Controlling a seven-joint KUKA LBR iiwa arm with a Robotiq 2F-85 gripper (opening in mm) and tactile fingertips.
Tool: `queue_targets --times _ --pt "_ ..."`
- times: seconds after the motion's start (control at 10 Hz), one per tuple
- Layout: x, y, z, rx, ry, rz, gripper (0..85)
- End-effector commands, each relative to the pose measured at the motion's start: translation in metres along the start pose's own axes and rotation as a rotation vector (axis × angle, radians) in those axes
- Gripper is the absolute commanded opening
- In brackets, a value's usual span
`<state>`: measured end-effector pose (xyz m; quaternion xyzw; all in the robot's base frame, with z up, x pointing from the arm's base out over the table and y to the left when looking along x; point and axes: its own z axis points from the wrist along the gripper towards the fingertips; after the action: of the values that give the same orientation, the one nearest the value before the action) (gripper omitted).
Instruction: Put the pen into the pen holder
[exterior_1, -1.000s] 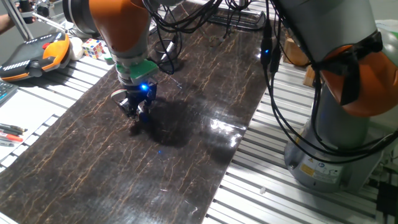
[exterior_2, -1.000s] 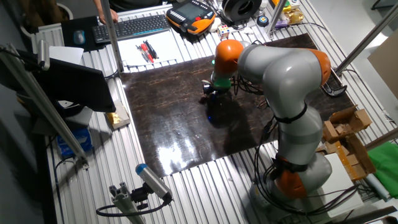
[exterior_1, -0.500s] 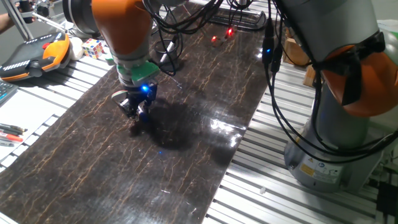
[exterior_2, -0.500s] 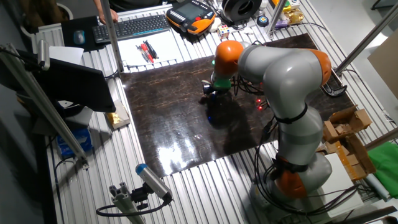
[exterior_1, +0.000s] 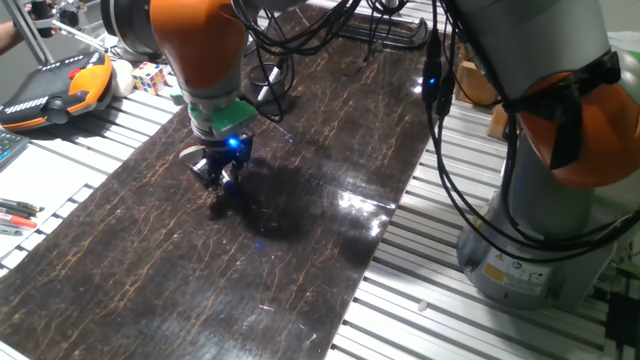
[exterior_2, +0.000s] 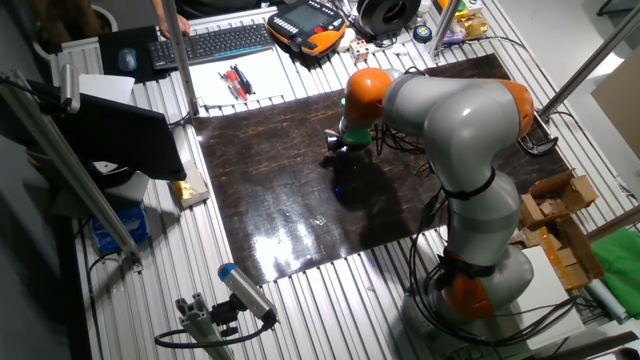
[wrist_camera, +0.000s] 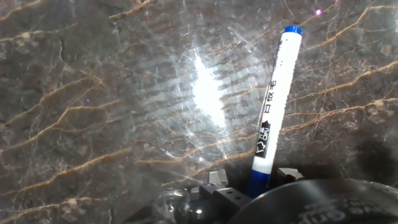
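My gripper (exterior_1: 218, 185) hangs low over the dark marbled table top (exterior_1: 300, 220), left of its middle; it also shows in the other fixed view (exterior_2: 340, 143). In the hand view the gripper (wrist_camera: 252, 179) is half open around the pen (wrist_camera: 273, 106) at its blue cap. The pen's white barrel points away from the hand, flat on the table, ending in a blue tip. In one fixed view the gripper's lower end sits at or just above the surface. A dark round shape (wrist_camera: 311, 202) fills the hand view's bottom right; I cannot tell whether it is the pen holder.
An orange teach pendant (exterior_1: 55, 85) and a colour cube (exterior_1: 150, 75) lie at the table's far left. Red and black pens (exterior_2: 235, 82) rest on white paper by a keyboard (exterior_2: 210, 42). A black spool (exterior_2: 388, 14) stands at the back. Black cables (exterior_1: 270, 60) hang beside the arm.
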<state>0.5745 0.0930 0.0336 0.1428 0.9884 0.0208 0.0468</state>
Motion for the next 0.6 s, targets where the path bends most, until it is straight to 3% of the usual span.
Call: queue_targets --times 0.0,0.5 --pt "-0.0001 -0.0003 0.0004 -0.002 0.000 -0.001 45.0" --pt "-0.0035 -0.0078 0.0068 -0.021 0.014 -0.015 39.0"
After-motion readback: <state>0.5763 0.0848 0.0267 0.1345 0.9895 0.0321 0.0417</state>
